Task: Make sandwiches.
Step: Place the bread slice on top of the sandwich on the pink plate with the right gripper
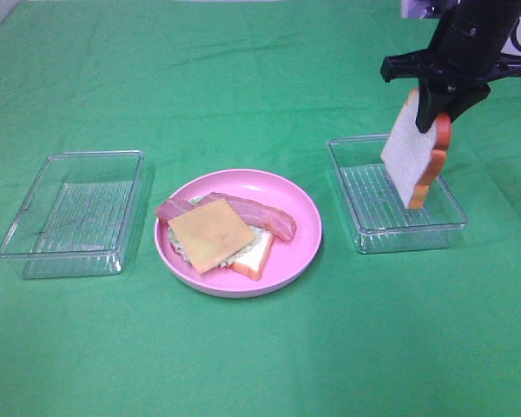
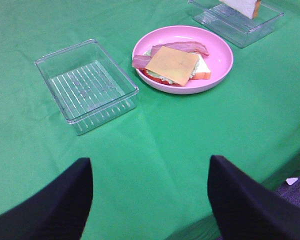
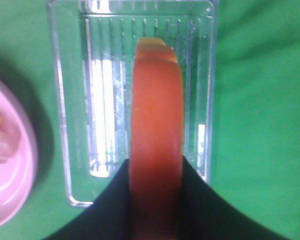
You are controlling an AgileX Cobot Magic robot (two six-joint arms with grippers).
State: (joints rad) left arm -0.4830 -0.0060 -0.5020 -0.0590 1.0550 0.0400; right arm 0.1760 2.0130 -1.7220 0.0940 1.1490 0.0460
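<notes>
Two clear trays flank the pink plate — cheese tops its stack; the right gripper pinches a bread slice above the right tray. Left wrist: left gripper jaws spread. Right wrist: crust edge-on between the fingers.

You get bright, even light from above on the green cloth, with soft shadows beside the trays. Glare streaks the ribbed right tray. In the right wrist view, the bread crust looks blurred.
</notes>
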